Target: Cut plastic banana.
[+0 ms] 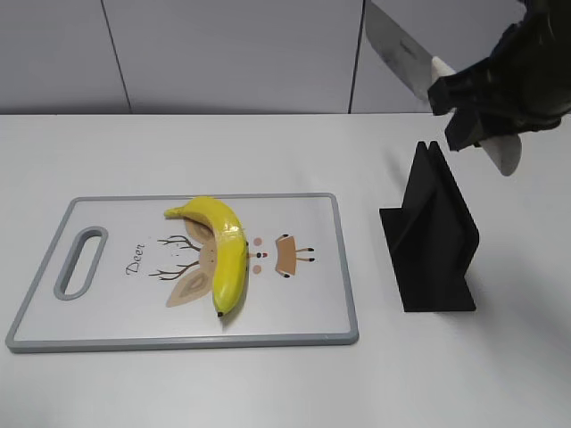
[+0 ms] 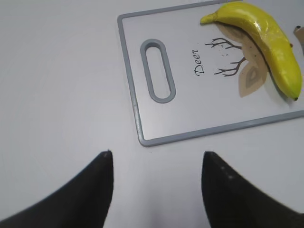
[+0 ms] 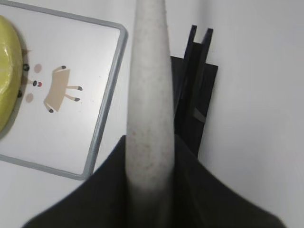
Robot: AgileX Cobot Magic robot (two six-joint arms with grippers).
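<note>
2 grippers in view. Right gripper [image 1: 477,111] clenched on knife [image 1: 401,53], held high above black knife stand [image 1: 433,236], blade up and tilted toward board side. Left gripper [image 2: 156,190] released, jaws apart, hovering over bare surface [image 2: 57,85] just off handle end of cutting board [image 1: 308,334]. Plastic banana [image 1: 223,250] uncut, lying curved on middle of board, over deer print. Step in hand, by judgement: knife drawn, transit away from banana. Next move calls for carrying blade rightward and a little lower, away from banana. Left gripper could steady board.
</note>
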